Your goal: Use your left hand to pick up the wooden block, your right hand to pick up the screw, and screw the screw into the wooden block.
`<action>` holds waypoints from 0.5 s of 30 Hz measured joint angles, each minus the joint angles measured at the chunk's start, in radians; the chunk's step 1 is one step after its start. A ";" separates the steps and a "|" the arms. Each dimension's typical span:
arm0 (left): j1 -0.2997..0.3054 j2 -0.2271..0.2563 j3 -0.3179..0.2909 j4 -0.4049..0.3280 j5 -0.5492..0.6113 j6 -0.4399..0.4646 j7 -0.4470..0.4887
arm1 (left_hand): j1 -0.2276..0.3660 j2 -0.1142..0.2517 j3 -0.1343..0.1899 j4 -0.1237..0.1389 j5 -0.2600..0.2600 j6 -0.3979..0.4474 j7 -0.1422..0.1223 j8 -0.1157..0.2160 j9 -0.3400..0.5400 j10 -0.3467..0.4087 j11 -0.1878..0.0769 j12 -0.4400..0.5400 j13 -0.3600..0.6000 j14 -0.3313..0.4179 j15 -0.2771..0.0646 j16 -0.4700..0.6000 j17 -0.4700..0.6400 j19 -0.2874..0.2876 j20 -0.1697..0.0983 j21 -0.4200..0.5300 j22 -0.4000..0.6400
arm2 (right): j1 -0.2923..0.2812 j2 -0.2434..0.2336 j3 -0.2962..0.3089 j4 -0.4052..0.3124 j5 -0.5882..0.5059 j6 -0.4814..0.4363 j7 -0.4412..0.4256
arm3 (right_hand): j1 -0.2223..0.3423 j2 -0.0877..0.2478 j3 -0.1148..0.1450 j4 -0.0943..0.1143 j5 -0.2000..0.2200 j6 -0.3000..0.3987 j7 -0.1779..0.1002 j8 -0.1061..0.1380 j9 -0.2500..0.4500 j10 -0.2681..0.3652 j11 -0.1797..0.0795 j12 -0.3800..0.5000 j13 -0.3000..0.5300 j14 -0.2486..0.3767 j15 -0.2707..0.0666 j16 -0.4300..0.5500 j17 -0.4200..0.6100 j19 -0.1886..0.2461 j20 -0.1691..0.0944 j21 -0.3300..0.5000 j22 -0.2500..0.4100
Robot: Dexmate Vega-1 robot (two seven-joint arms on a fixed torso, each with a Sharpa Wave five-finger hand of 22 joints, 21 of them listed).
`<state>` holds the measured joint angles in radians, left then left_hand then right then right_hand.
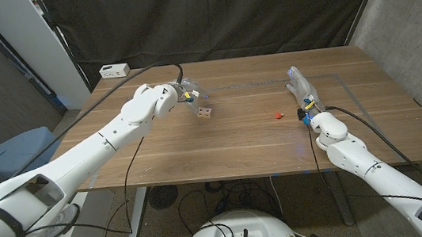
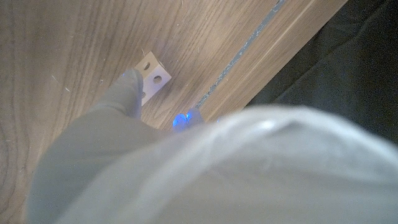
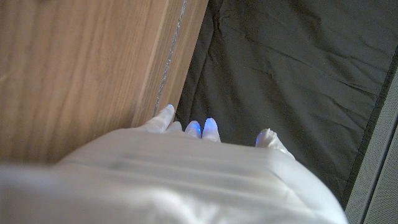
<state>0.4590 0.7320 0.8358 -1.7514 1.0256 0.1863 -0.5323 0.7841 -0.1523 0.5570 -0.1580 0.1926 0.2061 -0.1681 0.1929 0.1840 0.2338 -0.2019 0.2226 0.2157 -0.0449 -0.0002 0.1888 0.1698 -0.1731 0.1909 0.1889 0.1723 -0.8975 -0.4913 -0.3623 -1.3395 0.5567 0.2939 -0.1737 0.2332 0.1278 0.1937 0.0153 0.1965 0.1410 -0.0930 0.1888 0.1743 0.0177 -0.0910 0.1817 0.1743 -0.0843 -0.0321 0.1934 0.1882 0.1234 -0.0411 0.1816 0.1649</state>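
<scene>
My left hand [image 1: 185,94] hovers just beside the wooden block [image 1: 205,112], grip unclear; it looks light, rigid, best pinched by opposite faces.

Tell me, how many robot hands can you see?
2. The left hand is at the wooden block; the right hand is by the table's right side.

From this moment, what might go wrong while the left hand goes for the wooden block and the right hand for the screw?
1. The left hand is right beside the wooden block; in the left wrist view a fingertip is at its edge, so a slightly off approach could push or tip the block instead of gripping it.
2. The red screw is very small and lies apart from the right hand; it may roll or slip away when the fingers close.
</scene>
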 measured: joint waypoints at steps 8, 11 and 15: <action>0.002 -0.011 0.012 0.022 -0.005 0.008 0.019 | 0.000 0.000 -0.004 0.004 0.000 0.005 0.005 0.000 0.000 0.011 0.000 0.001 0.001 0.000 0.000 0.000 0.000 0.000 0.000 0.000 0.000 | 0.003 0.001 -0.001 0.002 0.000 0.000 0.000 | 0.000 0.000 0.000 0.000 0.000 0.000 0.000 0.000 0.000 0.000 0.000 0.000 0.000 0.000 0.000 0.000 0.000 0.000 0.000 0.000 0.000; 0.002 -0.015 0.017 0.031 -0.008 0.009 0.026 | 0.000 0.000 -0.004 0.004 0.000 0.011 0.000 0.000 0.000 0.015 -0.004 0.001 0.001 0.000 0.000 0.000 0.000 0.000 0.000 0.000 0.000 | 0.004 0.001 -0.001 0.002 0.000 0.000 -0.001 | 0.000 0.000 0.003 -0.003 0.000 0.000 0.000 0.000 0.000 0.000 0.000 0.000 0.000 0.000 0.000 0.000 0.000 0.000 0.000 0.000 0.000; 0.002 -0.019 0.023 0.040 -0.012 0.010 0.034 | 0.000 0.000 -0.004 0.004 0.000 0.014 0.003 0.000 0.000 0.022 0.000 0.008 0.001 0.011 0.000 0.000 0.000 0.000 0.000 0.000 0.000 | 0.004 0.002 -0.001 0.003 0.000 0.000 -0.001 | 0.000 0.000 0.004 -0.004 0.000 0.000 0.000 0.000 0.000 0.000 0.000 0.000 0.000 0.000 0.000 0.000 0.000 0.000 0.000 0.000 0.000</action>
<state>0.4607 0.7127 0.8588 -1.7110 1.0141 0.1966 -0.4986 0.7841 -0.1523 0.5530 -0.1540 0.1926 0.2204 -0.1647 0.1932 0.1839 0.2554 -0.2022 0.2305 0.2164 -0.0342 -0.0003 0.1887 0.1698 -0.1731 0.1909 0.1888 0.1724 -0.8934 -0.4894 -0.3637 -1.3365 0.5567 0.2938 -0.1749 0.2332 0.1279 0.1978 0.0112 0.1965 0.1409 -0.0930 0.1888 0.1743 0.0177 -0.0910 0.1817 0.1743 -0.0843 -0.0321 0.1934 0.1882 0.1234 -0.0411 0.1816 0.1649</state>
